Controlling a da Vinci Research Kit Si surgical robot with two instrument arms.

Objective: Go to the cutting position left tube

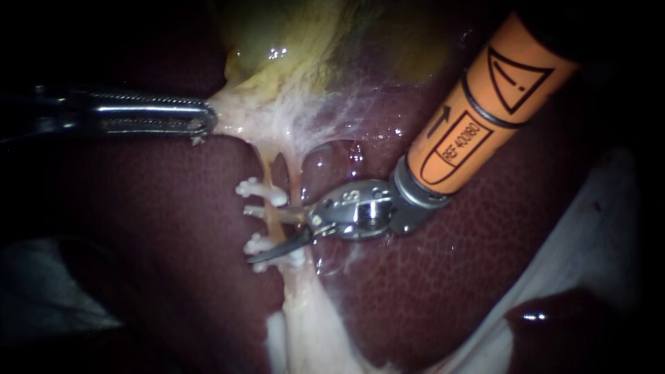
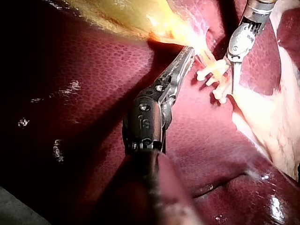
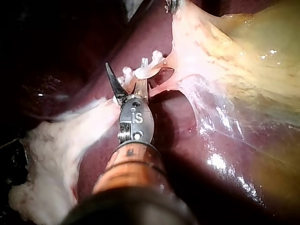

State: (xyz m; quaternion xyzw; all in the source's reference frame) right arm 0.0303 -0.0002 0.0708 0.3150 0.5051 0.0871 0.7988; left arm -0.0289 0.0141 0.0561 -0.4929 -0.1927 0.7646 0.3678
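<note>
You're pretty much there: right instrument gapes open around the left tube between clips, left instrument clamped on tissue, nothing cut yet

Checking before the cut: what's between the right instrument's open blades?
The left tube, on a stretch between white clips. Liver lies behind. What sits under the tube is hidden by it and the right instrument.
</note>
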